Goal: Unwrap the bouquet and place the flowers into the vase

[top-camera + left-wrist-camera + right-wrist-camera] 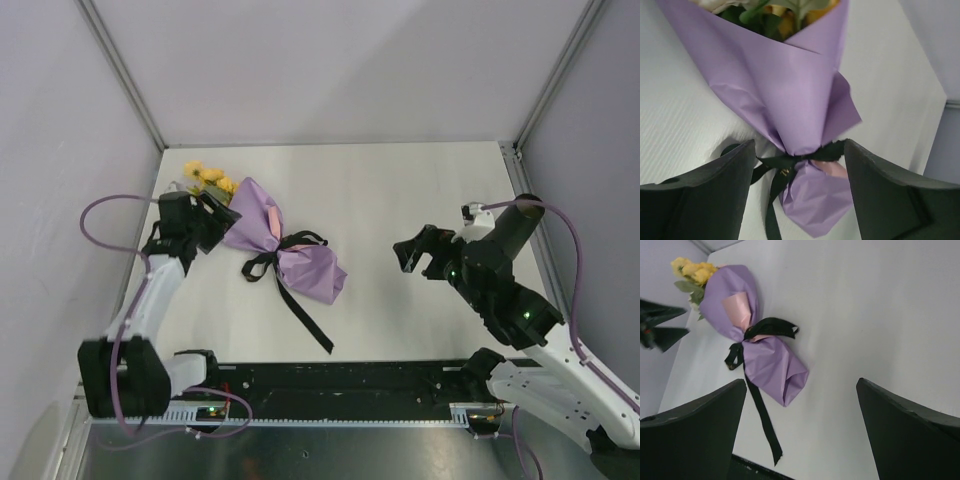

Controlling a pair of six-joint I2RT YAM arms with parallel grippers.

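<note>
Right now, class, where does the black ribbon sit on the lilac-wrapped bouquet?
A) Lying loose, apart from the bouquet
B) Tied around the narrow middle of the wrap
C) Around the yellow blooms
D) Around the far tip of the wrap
B: the black ribbon cinches the bouquet at its pinched middle, with a bow there and one long tail trailing away.

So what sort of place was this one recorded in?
Most likely a robot test cell, not a home: a white table boxed in by plain panels on aluminium posts, with the left arm and right arm bolted at its near edge.
</note>
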